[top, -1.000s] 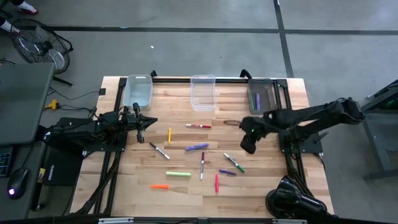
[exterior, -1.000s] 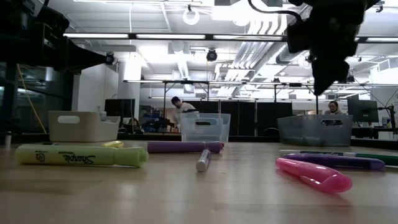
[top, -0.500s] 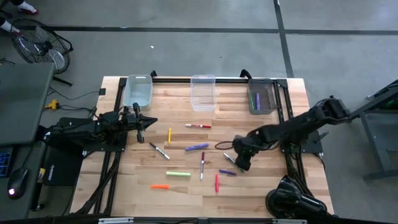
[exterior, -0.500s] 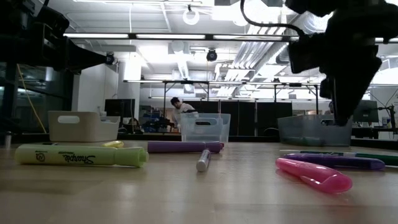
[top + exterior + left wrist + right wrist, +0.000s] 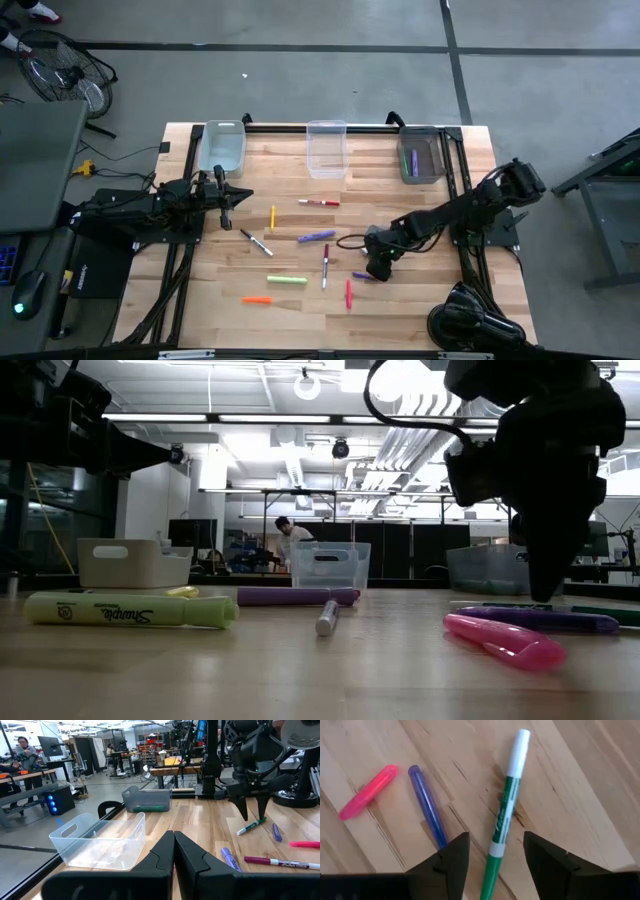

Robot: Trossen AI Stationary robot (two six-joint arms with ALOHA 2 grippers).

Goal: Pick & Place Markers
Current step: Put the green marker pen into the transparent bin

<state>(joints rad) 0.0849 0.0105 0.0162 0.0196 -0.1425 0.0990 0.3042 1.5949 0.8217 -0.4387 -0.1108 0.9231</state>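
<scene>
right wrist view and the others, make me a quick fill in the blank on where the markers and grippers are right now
1. The right gripper is open, and the marker lying between its fingers is ____ with a white end.
2. Beside the green marker lie a purple marker and a ____ one.
3. The left gripper is ____, waiting near the left bin.
4. Of the three bins, only the ____ one holds markers.

Missing words: green; pink; shut; right

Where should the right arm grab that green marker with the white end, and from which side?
Grip the green marker mid-barrel, from straight above. It lies flat on the table, and the right gripper already hangs over it with open jaws either side; the purple marker beside leaves room.
</scene>
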